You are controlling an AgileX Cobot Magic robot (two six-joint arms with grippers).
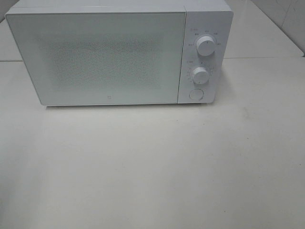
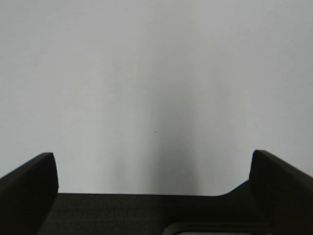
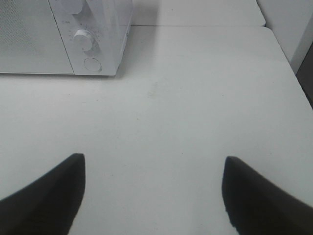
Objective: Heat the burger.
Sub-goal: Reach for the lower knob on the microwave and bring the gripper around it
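Note:
The burger is out of view in every frame. A white microwave (image 1: 119, 52) stands at the back of the table with its door shut; two round knobs and a round button (image 1: 196, 94) sit on its right panel. In the right wrist view the microwave (image 3: 63, 34) lies ahead and to one side. My left gripper (image 2: 154, 166) is open over bare white surface, nothing between its dark fingers. My right gripper (image 3: 154, 169) is open above the tabletop, holding nothing. Neither gripper appears in the exterior high view.
The white table (image 1: 152, 167) stretches in front of the microwave. Its far right edge (image 3: 288, 63) shows in the right wrist view, with a wall beyond it.

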